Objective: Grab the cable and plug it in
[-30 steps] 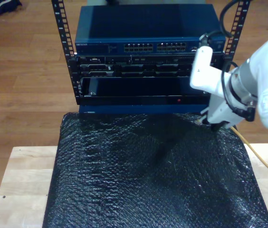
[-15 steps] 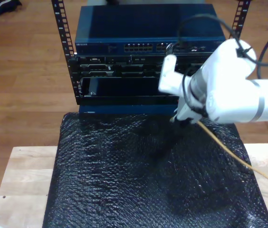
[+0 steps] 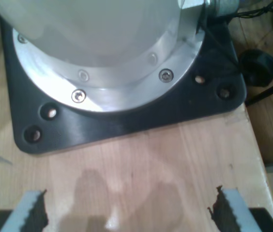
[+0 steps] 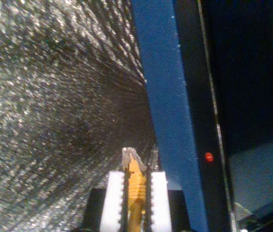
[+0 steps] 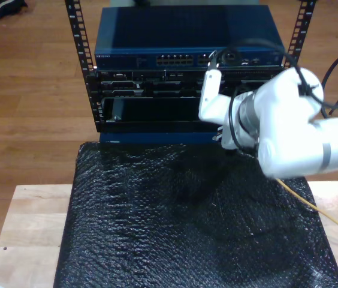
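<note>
My first pincer (image 3: 127, 212) hangs spread over bare pale wood, its two toothed pads wide apart with nothing between them; just beyond stands a black base plate (image 3: 127, 126) carrying a round silver arm base (image 3: 112, 72).

In the exterior view, the wooden surface (image 5: 28, 222) is covered across its middle by a sheet of black bubble wrap (image 5: 187, 222). The cable (image 5: 304, 201) runs in from the surface's right edge, as the exterior view shows it, over the wrap's far right part and up behind the white arm (image 5: 289, 129).

My second pincer (image 4: 136, 186) is pinching the cable (image 4: 135, 193) between its white pads, the clear plug (image 4: 130, 157) sticking out just past the tips. It sits low above the far edge of the wrap, close to the blue lower front of the rack (image 5: 157, 137).

Beyond, the rack's black chassis (image 5: 151, 111) shows a small red light (image 4: 208, 156), and above it a blue switch (image 5: 184, 36) carries a row of ports (image 5: 175, 60).
</note>
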